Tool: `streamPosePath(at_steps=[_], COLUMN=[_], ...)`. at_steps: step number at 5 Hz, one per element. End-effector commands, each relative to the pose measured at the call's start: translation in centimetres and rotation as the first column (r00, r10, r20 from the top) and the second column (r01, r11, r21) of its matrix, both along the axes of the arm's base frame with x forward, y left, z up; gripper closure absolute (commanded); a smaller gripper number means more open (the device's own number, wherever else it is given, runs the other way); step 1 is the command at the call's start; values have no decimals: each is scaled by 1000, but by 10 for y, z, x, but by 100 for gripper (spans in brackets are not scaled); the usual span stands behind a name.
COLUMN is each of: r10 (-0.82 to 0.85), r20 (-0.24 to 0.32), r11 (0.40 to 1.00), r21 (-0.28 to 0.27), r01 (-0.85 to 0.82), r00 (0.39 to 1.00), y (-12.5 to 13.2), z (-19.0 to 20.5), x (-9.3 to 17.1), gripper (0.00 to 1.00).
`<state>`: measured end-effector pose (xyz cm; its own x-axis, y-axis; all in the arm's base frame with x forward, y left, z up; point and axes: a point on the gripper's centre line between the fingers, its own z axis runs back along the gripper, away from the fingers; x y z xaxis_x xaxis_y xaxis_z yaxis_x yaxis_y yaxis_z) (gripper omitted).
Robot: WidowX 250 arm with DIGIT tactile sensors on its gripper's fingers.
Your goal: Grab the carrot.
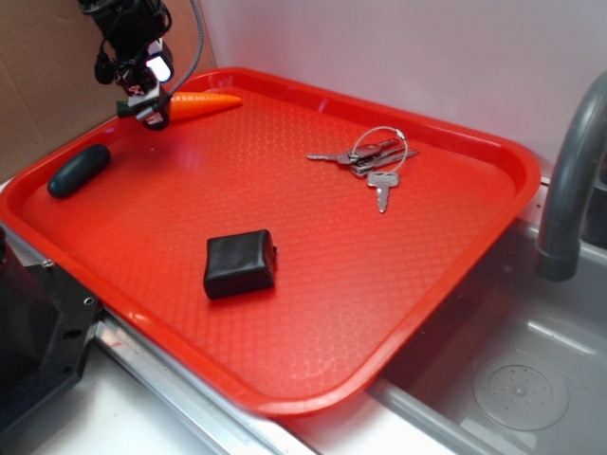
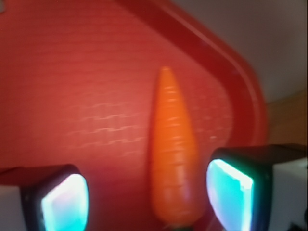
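The carrot (image 1: 204, 102) is bright orange and tapered, lying on the red tray (image 1: 313, 246) near its far left rim, tip pointing right. My gripper (image 1: 150, 106) hangs over its thick stem end. In the wrist view the carrot (image 2: 172, 154) lies lengthwise between my two pads (image 2: 65, 202), closer to the right one, tip pointing away. The gripper (image 2: 147, 199) is open and touches nothing; a gap shows on both sides of the carrot.
A dark teal oblong thing (image 1: 79, 171) lies at the tray's left edge. A black block (image 1: 240, 263) sits mid-tray, and a bunch of keys (image 1: 370, 159) lies toward the back right. A grey faucet (image 1: 574, 180) and sink (image 1: 522, 379) stand to the right.
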<state>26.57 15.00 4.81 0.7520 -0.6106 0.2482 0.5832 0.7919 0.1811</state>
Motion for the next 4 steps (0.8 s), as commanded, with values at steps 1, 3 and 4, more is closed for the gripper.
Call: streamPosePath(at_steps=[1, 3, 4], r10=[68, 76, 153], r20=[-20, -100, -98], r11=[994, 989, 984], r21=[89, 135, 102], r01=[-66, -62, -143], r00=[997, 992, 983], y=[10, -3, -3], z=[1, -23, -29], x=[22, 21, 21], gripper=[0, 0, 100])
